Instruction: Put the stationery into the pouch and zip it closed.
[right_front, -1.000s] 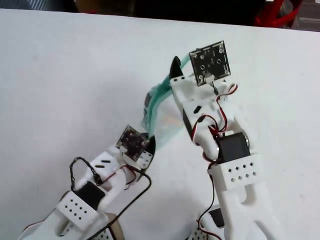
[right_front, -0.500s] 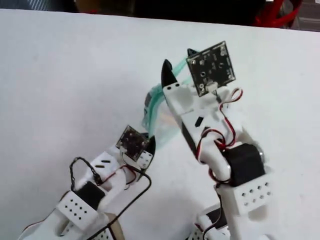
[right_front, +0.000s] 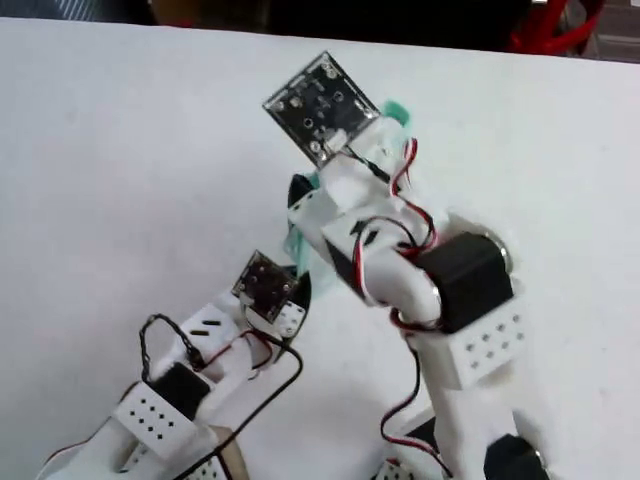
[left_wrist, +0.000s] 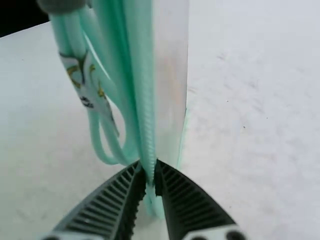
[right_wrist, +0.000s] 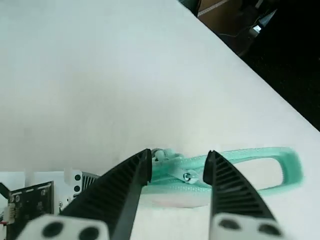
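The left jaws are clenched on the zip edge of the green pouch (left_wrist: 145, 100), located near bench (right_front: 120, 150) centre, at 1 o'clock from the left wrist. The right jaws are released, with the zip pull (right_wrist: 186, 176) seen between them.

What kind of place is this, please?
Probably a robotics lab or hobby workshop. A plain white table carries the left arm and right arm, both with exposed wires and bare camera boards, handling a mint-green pouch. Dark clutter lies beyond the table's far edge.
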